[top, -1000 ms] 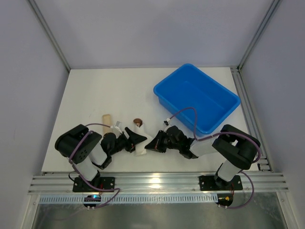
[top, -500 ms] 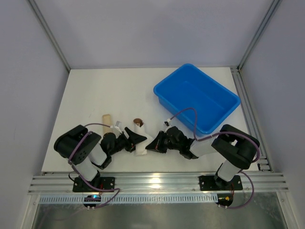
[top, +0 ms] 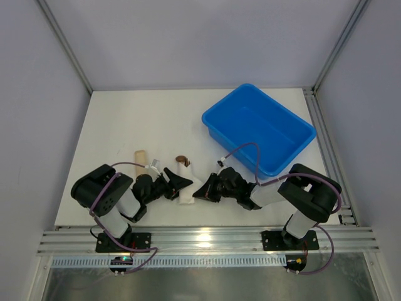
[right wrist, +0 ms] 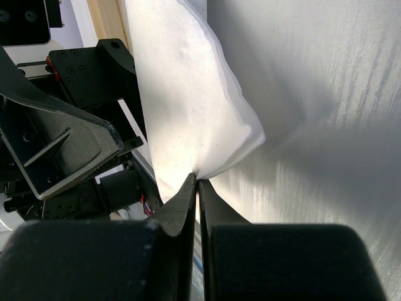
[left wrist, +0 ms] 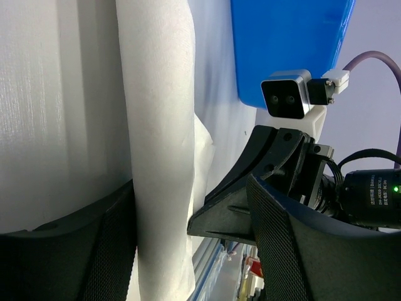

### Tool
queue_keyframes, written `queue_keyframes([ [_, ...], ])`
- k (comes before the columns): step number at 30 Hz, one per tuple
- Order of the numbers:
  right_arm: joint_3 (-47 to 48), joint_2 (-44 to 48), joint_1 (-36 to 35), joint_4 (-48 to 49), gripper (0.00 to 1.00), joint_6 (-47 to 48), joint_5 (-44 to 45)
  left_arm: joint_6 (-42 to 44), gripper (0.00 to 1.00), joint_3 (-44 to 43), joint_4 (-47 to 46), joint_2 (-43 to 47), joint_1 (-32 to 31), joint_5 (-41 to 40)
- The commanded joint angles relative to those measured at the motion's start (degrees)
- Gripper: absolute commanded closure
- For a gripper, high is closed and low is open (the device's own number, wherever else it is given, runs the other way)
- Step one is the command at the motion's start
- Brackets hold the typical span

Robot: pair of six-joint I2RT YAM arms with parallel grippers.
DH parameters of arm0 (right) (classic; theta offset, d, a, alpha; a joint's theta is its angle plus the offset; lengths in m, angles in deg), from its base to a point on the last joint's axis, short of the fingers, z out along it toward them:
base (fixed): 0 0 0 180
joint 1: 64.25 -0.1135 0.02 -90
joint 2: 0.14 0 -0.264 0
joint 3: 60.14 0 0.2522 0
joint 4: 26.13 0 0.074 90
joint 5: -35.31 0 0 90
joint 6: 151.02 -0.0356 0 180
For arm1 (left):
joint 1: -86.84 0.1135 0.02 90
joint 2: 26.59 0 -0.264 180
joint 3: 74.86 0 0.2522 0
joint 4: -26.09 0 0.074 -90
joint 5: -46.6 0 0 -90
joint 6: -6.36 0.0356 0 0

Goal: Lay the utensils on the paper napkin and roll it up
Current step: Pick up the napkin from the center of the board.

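Note:
The paper napkin [top: 187, 189] lies rolled into a white tube between my two grippers. A gold-bronze spoon bowl [top: 182, 159] sticks out of its far end; the tips of other utensils show beside it. My left gripper [top: 177, 184] is open and straddles the roll [left wrist: 160, 125]. The roll rests against one finger [left wrist: 69, 251], and a gap separates it from the other finger [left wrist: 294, 251]. My right gripper [top: 200, 190] is shut, its tips [right wrist: 197, 179] pinching a fold of the napkin [right wrist: 188, 106] at the roll's right side.
A tan cylinder [top: 141, 158] lies just left of the left gripper. A blue bin [top: 258, 128] stands at the back right, seen also in the left wrist view as the blue bin [left wrist: 288, 44]. The table's front rail [top: 200, 238] runs close in front of both grippers.
The left jaws have narrowed a little around the roll. The right gripper keeps its pinch, and both arms have barely moved.

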Motion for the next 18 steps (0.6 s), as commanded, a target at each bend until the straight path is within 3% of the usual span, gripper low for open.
queue_keyframes([
  [1, -0.58, 0.63, 0.00, 0.98, 0.97, 0.97, 0.89, 0.88, 0.34, 9.29, -13.81, 1.04, 0.25, -1.22],
  [12, -0.93, 0.99, 0.00, 1.51, 0.97, 0.88, 0.89, 0.88, 0.51, 9.29, -13.81, 0.42, 0.25, -1.31],
  [18, -0.84, 1.16, 0.00, 1.42, 0.96, 0.97, 0.89, 0.88, 0.50, 9.38, -13.81, 0.34, 0.34, -1.22],
])
